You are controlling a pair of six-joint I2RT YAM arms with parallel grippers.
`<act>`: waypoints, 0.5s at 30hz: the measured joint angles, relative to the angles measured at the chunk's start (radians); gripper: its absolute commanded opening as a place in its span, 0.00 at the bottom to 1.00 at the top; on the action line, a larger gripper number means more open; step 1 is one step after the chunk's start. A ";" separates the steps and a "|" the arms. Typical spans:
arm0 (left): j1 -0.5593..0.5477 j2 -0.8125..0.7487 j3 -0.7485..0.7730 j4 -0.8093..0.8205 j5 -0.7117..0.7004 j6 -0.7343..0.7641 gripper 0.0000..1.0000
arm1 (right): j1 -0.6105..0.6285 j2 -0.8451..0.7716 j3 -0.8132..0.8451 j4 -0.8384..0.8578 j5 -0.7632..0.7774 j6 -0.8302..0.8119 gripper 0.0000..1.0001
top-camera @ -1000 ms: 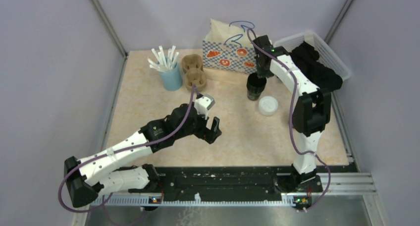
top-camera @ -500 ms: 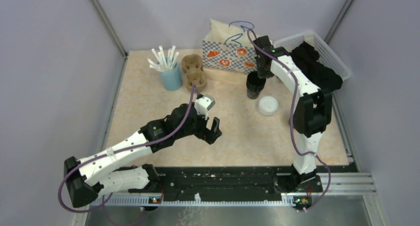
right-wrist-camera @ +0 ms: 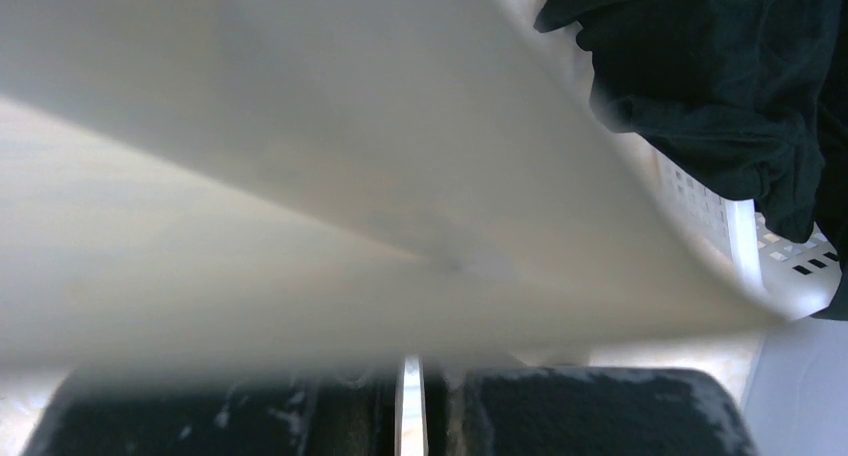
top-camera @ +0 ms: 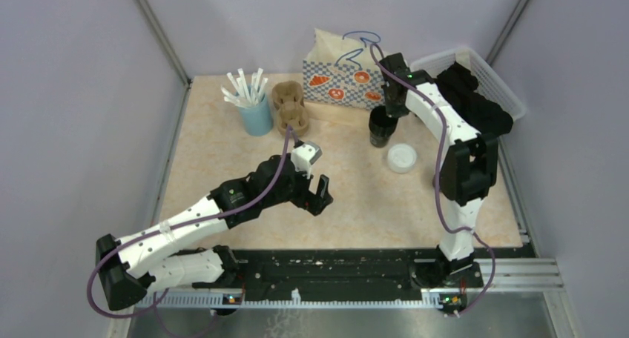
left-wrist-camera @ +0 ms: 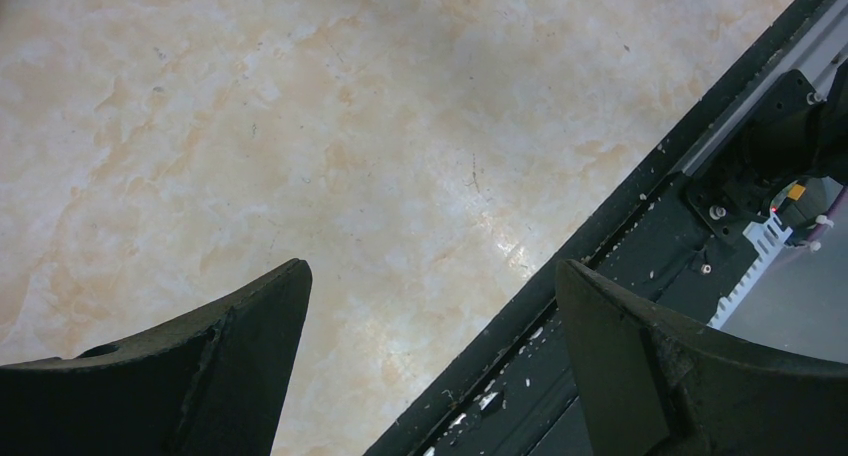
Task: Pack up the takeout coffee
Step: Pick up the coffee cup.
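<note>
Right of centre in the top view, the right gripper (top-camera: 386,113) has just clenched onto the rim of the lidless black cup (top-camera: 381,133), nudging it toward the patterned bag (top-camera: 337,82), with the white lid (top-camera: 401,158) lying near, so a lift looks next; the left gripper (top-camera: 319,195) hangs released.

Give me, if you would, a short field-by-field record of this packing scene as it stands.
Black cup: upright, lidless, in front of the paper bag
White lid: flat on the table, right of the cup
Right gripper: shut at the cup's rim; actual grip unclear
Left gripper: open, empty, over bare table
Cup carrier: beside the blue cup of straws
</note>
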 measured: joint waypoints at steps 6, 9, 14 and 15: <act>0.000 -0.002 0.000 0.005 0.000 -0.013 0.98 | 0.000 -0.002 0.000 -0.003 -0.002 -0.005 0.05; 0.000 -0.007 0.000 0.006 0.000 -0.016 0.99 | 0.000 -0.002 0.000 -0.003 -0.002 -0.006 0.10; 0.000 -0.013 0.000 0.011 0.001 -0.024 0.99 | 0.000 -0.002 0.000 -0.007 -0.002 -0.007 0.12; 0.000 -0.013 0.000 0.011 0.001 -0.026 0.98 | 0.000 -0.002 0.000 -0.007 -0.003 -0.007 0.12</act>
